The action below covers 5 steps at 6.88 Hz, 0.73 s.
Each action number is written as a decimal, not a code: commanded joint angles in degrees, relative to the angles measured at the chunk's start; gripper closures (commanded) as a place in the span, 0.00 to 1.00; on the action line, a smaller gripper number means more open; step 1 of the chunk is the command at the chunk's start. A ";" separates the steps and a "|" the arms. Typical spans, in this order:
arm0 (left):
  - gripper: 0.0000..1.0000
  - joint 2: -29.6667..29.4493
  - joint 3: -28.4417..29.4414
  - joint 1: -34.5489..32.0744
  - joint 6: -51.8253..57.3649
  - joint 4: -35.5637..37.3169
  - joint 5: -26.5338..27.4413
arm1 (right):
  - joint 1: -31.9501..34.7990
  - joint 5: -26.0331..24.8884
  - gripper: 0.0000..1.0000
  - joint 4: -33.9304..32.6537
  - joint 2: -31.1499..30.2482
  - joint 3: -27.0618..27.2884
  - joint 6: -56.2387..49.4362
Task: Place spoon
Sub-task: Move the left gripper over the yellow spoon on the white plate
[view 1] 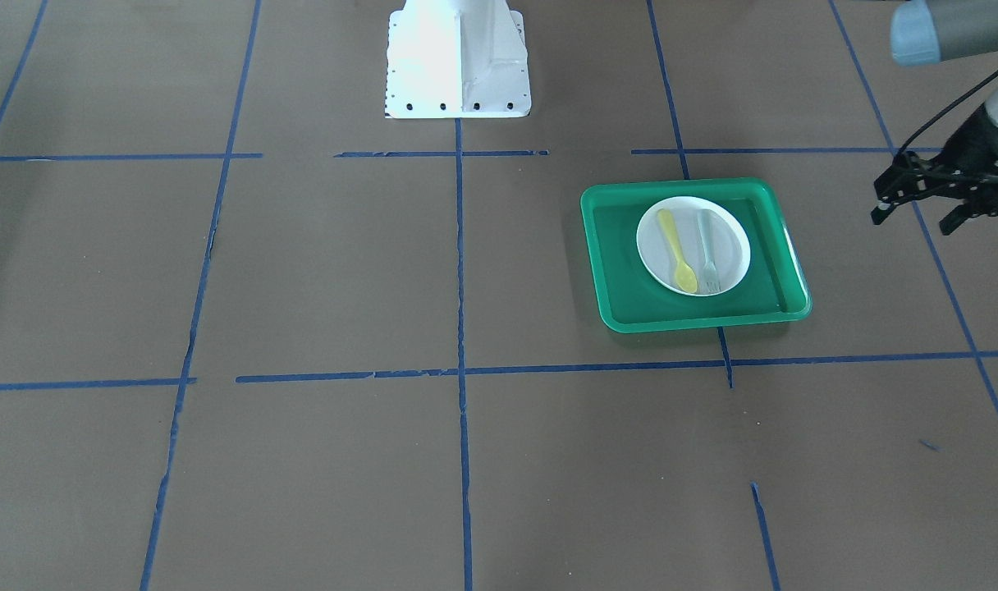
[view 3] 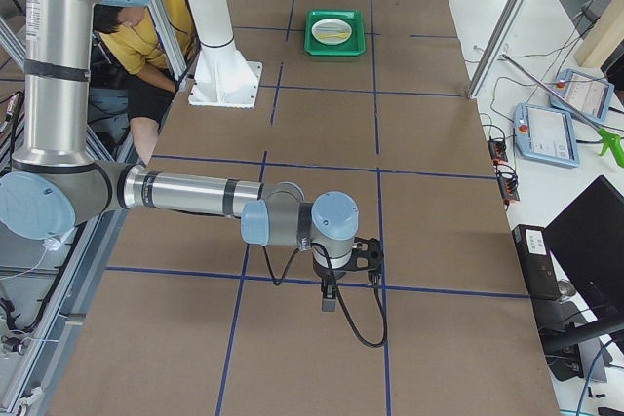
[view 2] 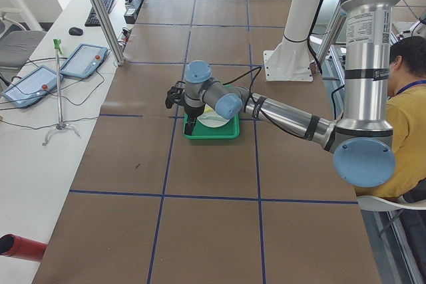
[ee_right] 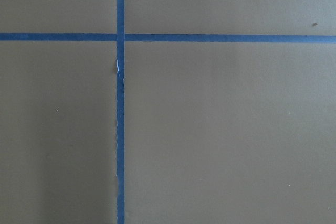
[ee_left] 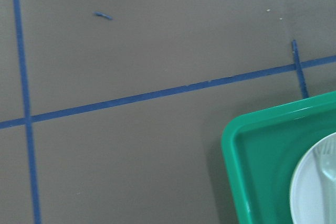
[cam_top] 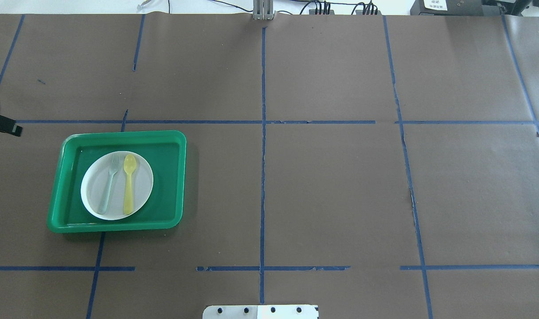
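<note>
The yellow spoon (view 1: 677, 250) lies flat on the white plate (view 1: 733, 246), next to a pale grey-green fork (view 1: 707, 250), and the plate sits in a green tray (view 1: 614, 254). In the overhead view the spoon (cam_top: 129, 184) lies to the right of the fork (cam_top: 108, 186). My left gripper (view 1: 915, 220) is open and empty. It hovers off to the side of the tray, clear of it. My right gripper (view 3: 346, 275) shows only in the exterior right view, far from the tray. It is open.
The table is covered in brown paper with blue tape lines. The robot's white base (view 1: 458, 61) stands at the table's edge. The left wrist view shows the tray corner (ee_left: 262, 171) and the plate edge (ee_left: 310, 192). The right wrist view shows only paper and tape.
</note>
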 commanded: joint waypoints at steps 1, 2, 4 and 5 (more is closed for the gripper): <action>0.00 -6.04 0.92 14.31 -20.64 -4.62 7.40 | 0.00 0.00 0.00 0.00 0.00 0.00 0.00; 0.00 -7.56 1.28 18.73 -26.04 -4.27 10.47 | 0.00 0.00 0.00 0.00 0.00 0.00 0.00; 0.18 -7.66 2.94 23.95 -30.22 -4.27 15.32 | 0.00 0.00 0.00 0.00 0.00 0.00 0.00; 0.34 -8.36 3.73 25.09 -30.32 -4.27 15.34 | 0.00 0.00 0.00 0.00 0.00 0.00 0.00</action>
